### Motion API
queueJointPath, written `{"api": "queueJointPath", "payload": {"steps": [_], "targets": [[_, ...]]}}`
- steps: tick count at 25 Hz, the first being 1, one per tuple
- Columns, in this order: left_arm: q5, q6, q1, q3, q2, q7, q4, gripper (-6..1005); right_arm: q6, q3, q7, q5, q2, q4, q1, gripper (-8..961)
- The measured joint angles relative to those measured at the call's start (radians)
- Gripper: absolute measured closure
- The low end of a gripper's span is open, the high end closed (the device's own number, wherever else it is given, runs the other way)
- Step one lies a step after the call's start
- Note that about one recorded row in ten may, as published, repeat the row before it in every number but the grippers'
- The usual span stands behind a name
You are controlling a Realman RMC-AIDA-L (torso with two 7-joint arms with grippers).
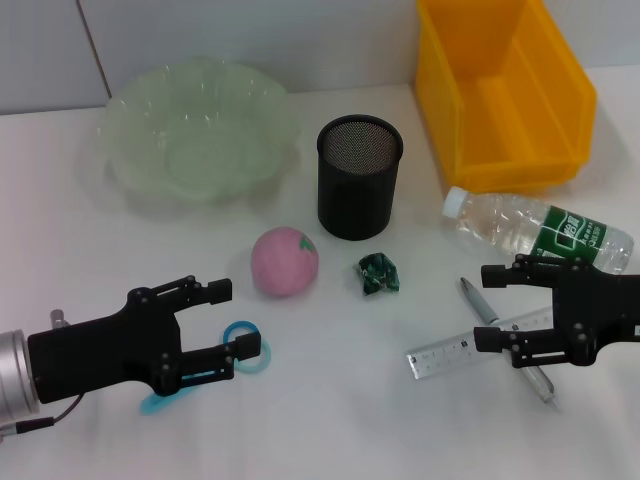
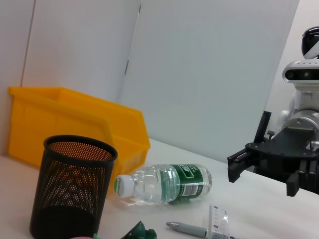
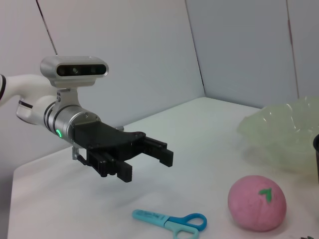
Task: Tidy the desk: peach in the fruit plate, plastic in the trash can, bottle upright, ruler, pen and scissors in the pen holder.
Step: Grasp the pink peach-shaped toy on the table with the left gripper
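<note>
Bright, even overhead light across my white table, close to washed out in the head view. Shadows soft and faint: a pale one under my left gripper, another just beside the mesh pen holder. Small glare spots on the water bottle and a glossy sheen on the yellow bin. The translucent fruit plate looks hazy with low-contrast edges. Head view is sharp with no motion blur. In my left wrist view the holder close up is slightly soft. In my right wrist view the peach is crisp, the back wall flat grey
</note>
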Motion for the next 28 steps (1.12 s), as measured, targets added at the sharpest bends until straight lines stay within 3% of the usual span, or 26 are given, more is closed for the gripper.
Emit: {"api": "queueJointPath", "payload": {"steps": [6, 14, 19, 21, 23, 26, 28], "targets": [[-0.002, -0.027, -0.003, -0.004, 0.0, 0.002, 0.001, 207, 0.0, 0.0, -0.003, 0.0, 0.002, 0.0, 0.002, 105], [-0.042, -0.208, -0.05, 0.001, -0.009, 0.05, -0.008, 221, -0.006, 0.001, 0.008, -0.001, 0.002, -0.006, -0.001, 105], [-0.075, -0.267, -0.1, 0.004, -0.011, 0.102, -0.035, 230, -0.001, 0.008, 0.013, -0.009, -0.003, -0.007, -0.018, 105], [-0.078, -0.316, -0.167, 0.004, -0.011, 0.177, -0.111, 233, -0.001, 0.009, 0.014, -0.009, -0.004, -0.008, -0.021, 105], [-0.077, -0.341, -0.193, 0.004, -0.011, 0.208, -0.145, 237, -0.001, 0.009, 0.014, -0.01, -0.003, -0.009, -0.022, 105], [-0.077, -0.341, -0.193, 0.004, -0.011, 0.208, -0.145, 242, 0.0, 0.006, 0.014, -0.01, 0.0, -0.011, -0.022, 105], [-0.075, -0.407, -0.232, 0.004, -0.011, 0.255, -0.205, 245, 0.0, 0.004, 0.014, -0.01, 0.001, -0.012, -0.021, 104]]}}
